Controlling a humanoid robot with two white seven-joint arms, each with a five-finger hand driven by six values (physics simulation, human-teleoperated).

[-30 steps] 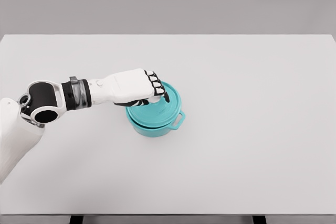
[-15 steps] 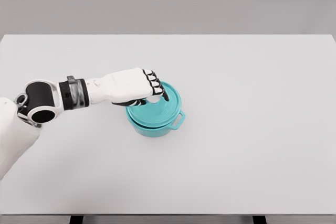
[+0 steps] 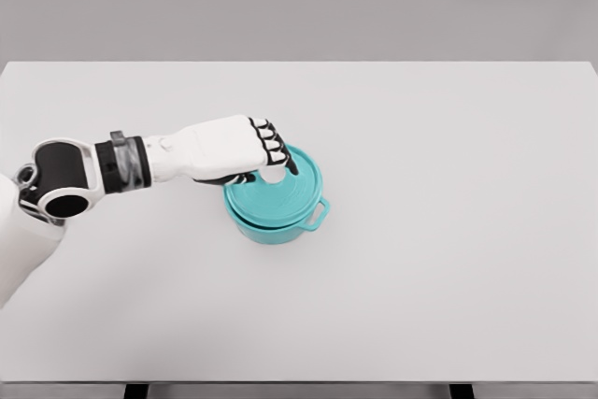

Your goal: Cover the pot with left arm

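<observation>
Head view: the teal pot (image 3: 277, 220) stands on the white bench (image 3: 448, 231) a little toward 9 o'clock of its middle, its side handle pointing to 4 o'clock. The teal lid (image 3: 280, 195) sits on the pot. The left hand (image 3: 245, 151) reaches in from 9 o'clock, fingers (image 3: 271, 149) curled over the lid's upper part; whether they grip it I cannot tell.

White table (image 3: 467, 277), a lidded teal pot (image 3: 277, 214) left of its middle.
</observation>
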